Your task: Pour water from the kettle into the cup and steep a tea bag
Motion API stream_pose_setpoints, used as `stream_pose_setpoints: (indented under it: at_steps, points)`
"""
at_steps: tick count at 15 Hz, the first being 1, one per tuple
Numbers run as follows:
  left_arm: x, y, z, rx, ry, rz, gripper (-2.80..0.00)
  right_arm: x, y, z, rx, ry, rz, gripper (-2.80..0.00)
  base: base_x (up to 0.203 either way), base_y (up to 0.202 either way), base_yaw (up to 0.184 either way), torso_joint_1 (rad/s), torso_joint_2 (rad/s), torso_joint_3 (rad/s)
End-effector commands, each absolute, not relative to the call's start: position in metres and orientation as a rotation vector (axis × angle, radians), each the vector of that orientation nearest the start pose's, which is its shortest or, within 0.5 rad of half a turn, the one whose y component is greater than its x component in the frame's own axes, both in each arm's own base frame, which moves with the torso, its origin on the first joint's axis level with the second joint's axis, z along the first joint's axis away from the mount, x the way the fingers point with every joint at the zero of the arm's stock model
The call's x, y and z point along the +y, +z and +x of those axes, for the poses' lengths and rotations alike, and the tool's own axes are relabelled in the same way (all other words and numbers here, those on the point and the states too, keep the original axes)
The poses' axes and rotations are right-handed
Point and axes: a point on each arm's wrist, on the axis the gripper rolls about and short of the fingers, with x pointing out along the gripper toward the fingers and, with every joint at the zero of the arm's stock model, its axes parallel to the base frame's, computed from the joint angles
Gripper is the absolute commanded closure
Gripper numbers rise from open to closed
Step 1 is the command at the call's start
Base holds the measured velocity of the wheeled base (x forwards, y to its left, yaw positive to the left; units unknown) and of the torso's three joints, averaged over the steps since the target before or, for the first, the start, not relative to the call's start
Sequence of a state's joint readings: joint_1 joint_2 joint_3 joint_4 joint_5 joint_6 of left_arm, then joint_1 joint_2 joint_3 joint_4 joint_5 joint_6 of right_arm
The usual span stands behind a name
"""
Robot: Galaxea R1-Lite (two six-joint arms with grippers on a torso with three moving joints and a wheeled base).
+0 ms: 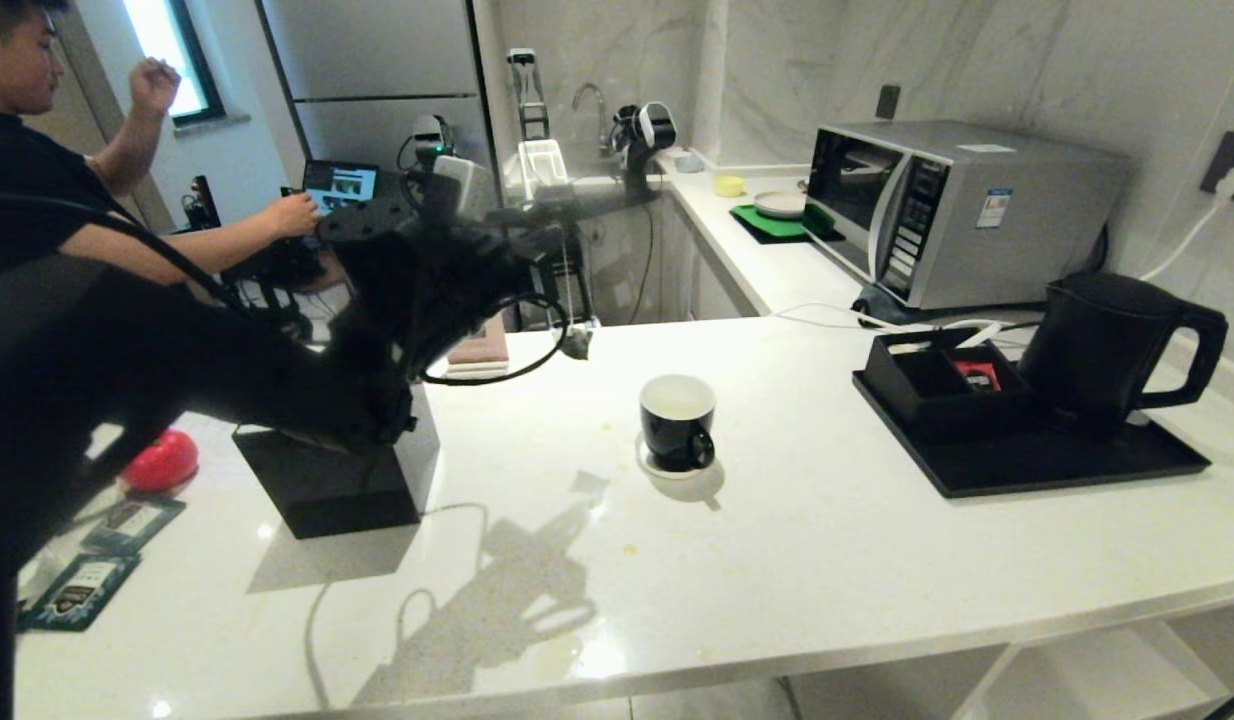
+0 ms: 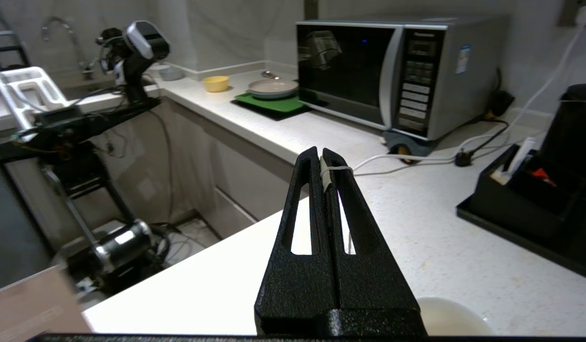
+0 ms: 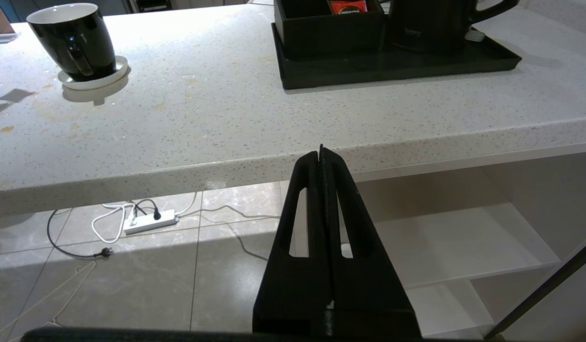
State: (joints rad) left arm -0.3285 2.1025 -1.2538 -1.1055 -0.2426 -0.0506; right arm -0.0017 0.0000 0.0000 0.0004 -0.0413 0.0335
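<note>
Head view shows our left gripper (image 1: 567, 255) pinched shut on the tea bag (image 1: 577, 342) string, bag dangling at ten o'clock of the cup (image 1: 677, 420). We should carry it over the rim, then lower slowly. Our right gripper (image 3: 321, 154) rests closed and empty below the counter (image 1: 777, 560).

Legible text is scarce. The microwave (image 2: 397, 78) carries a brand line on its control panel top, too small to read. The sticker (image 2: 462, 59) on its side is illegible. The kettle (image 3: 428, 23) bears embossed lettering, unreadable.
</note>
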Motion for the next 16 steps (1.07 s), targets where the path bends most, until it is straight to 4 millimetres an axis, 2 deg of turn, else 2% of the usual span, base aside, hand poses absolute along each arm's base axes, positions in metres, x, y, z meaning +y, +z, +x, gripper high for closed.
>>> stream_pose_setpoints:
  at_steps: [1,6,12,16]
  points:
    - [-0.126,0.215,0.392,-0.271,-0.546,-0.055,0.0,-0.001,0.075,-0.023,-0.001,-0.043,0.034,0.0,0.0,0.0,0.0,0.0,0.0,0.0]
    - [-0.105,0.219,0.375,-0.25,-0.506,-0.045,0.0,-0.001,0.076,-0.023,0.001,-0.043,0.034,0.0,0.0,0.0,0.0,0.0,0.0,0.0]
    - [-0.067,0.226,0.356,-0.244,-0.418,-0.018,0.0,-0.001,0.075,-0.023,-0.001,-0.043,0.034,0.0,0.0,0.0,0.0,0.0,0.0,0.0]
    - [-0.049,0.233,0.349,-0.253,-0.377,-0.011,0.0,-0.001,0.076,-0.023,0.0,-0.043,0.034,0.0,0.0,0.0,0.0,0.0,0.0,0.0]
